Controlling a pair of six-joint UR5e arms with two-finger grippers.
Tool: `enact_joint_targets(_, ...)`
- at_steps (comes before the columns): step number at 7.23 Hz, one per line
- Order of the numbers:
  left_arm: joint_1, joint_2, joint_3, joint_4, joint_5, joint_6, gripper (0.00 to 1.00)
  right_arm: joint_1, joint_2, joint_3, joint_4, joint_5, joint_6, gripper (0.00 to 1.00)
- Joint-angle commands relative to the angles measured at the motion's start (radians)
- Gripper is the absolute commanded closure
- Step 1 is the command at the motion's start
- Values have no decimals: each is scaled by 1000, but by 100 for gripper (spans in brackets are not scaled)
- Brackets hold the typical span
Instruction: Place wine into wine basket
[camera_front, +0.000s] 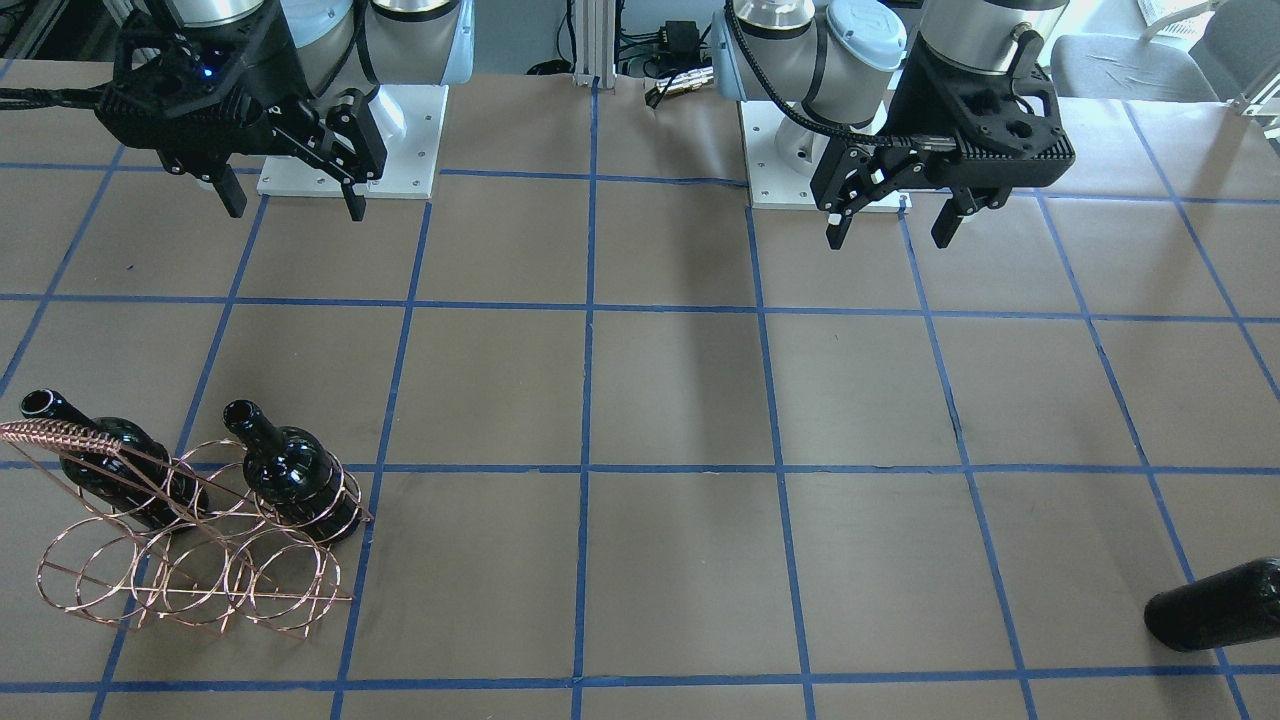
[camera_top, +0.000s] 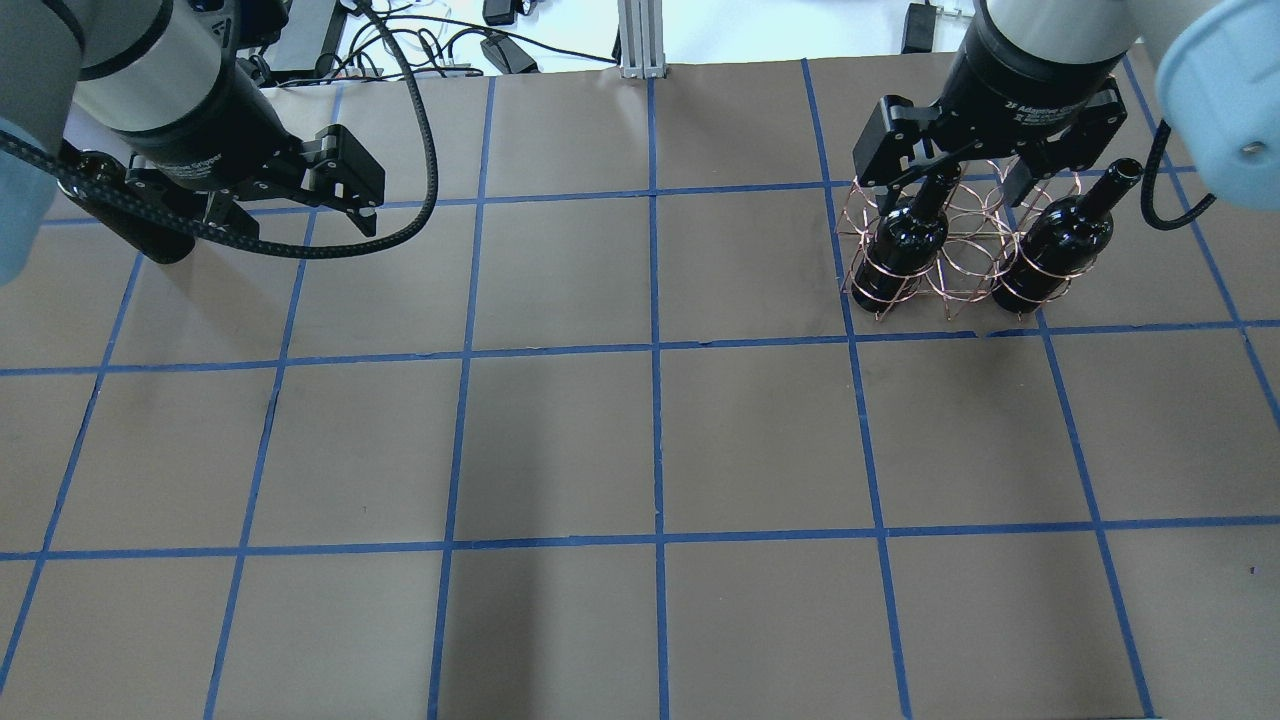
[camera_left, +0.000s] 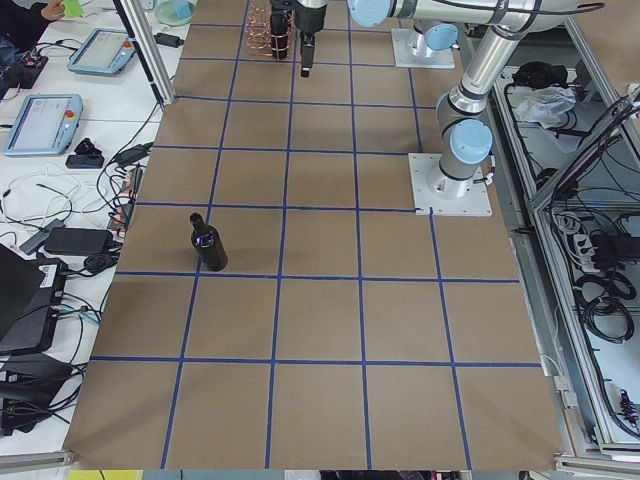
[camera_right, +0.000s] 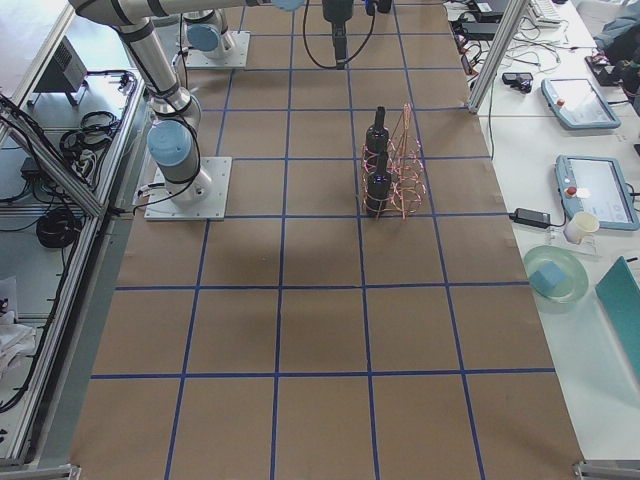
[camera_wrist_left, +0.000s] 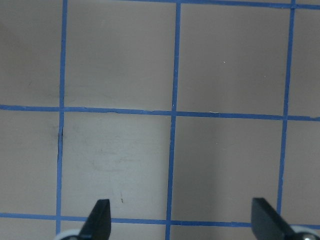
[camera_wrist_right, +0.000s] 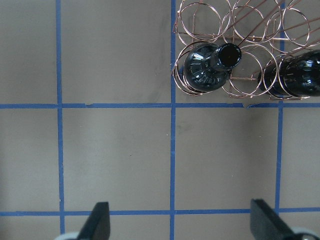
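The copper wire wine basket stands on the table's far right side and also shows in the overhead view. Two dark bottles stand upright in its end rings; the ring between them is empty. A third dark wine bottle stands alone on the far left side and shows at the front view's edge. My right gripper is open and empty, raised just on my side of the basket. My left gripper is open and empty, raised over bare table.
The table is brown paper with a blue tape grid. The arm bases sit at my edge. Desks with tablets and cables line the operators' side.
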Motion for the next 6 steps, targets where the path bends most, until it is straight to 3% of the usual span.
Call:
enact_joint_targets(1,6,-5,0,-3,0,-4,0,0,0,0,-1,0,1,0)
enact_joint_targets(6,7,-8,0,-3,-4,1,0,0,0,0,-1,0,3,0)
